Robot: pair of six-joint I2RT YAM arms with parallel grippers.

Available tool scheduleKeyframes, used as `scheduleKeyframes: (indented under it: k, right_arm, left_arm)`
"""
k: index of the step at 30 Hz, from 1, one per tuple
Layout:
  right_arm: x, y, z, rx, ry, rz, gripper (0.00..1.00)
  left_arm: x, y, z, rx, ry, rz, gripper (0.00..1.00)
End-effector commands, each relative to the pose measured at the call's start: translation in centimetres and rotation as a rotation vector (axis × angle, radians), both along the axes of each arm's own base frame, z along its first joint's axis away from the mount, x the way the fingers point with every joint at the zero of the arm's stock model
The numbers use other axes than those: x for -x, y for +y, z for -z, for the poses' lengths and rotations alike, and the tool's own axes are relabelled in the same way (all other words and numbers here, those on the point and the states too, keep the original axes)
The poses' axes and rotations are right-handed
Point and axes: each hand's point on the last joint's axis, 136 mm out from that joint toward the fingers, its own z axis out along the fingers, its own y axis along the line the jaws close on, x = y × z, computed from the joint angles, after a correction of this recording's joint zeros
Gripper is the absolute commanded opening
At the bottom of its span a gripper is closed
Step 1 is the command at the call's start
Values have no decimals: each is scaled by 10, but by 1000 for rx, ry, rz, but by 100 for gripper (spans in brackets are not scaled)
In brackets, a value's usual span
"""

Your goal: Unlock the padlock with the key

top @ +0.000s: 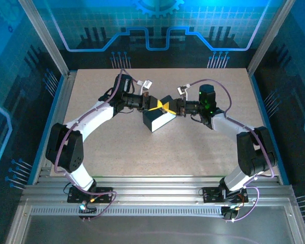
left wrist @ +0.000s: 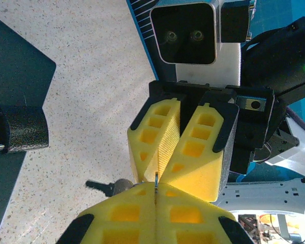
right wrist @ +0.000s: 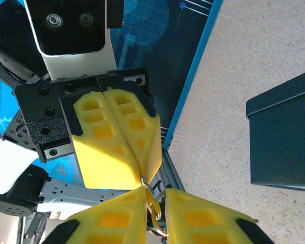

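Observation:
Both grippers meet tip to tip above the dark blue tin at mid-table. My left gripper is shut on the key, of which only a thin pale metal edge shows between the yellow pads. My right gripper faces it with its fingers slightly apart, and a metal key ring hangs in that gap. The black padlock, with silver shackle bars, lies on the tin to the left in the left wrist view. From above, the left gripper and right gripper nearly touch.
A small dark key-like shape shows just beside my left fingers, either hanging or a shadow. The tin's corner sits below and left of the right gripper. Speckled tabletop surrounds the tin, bounded by aluminium frame rails.

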Motion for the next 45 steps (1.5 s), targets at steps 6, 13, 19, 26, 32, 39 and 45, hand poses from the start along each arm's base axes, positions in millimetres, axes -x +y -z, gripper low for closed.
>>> scheduleKeyframes:
  k: [6,13,19,26,32,39,45]
  right_arm:
    - [-2,8,-20,-42,-85,-10,2]
    - [-1,-2,-13,-45,-91,16,0]
    - [2,-25,7,18,-58,21,0]
    - [23,-56,33,156,25,10,0]
    - [27,-75,37,193,70,37,0]
    - [25,-76,39,186,104,30,0]
    - [27,-76,42,175,138,16,0]
  left_arm:
    - [10,0,-9,24,-5,20,0]
    - [9,5,-5,-21,-22,-8,19]
    - [-3,23,-9,-103,-90,-45,41]
    - [-15,35,-5,-361,-365,77,41]
    - [-23,19,-6,-437,-696,302,45]
    - [-4,-16,35,-479,-1059,704,56]
    - [-15,-22,63,-492,-1058,822,56]
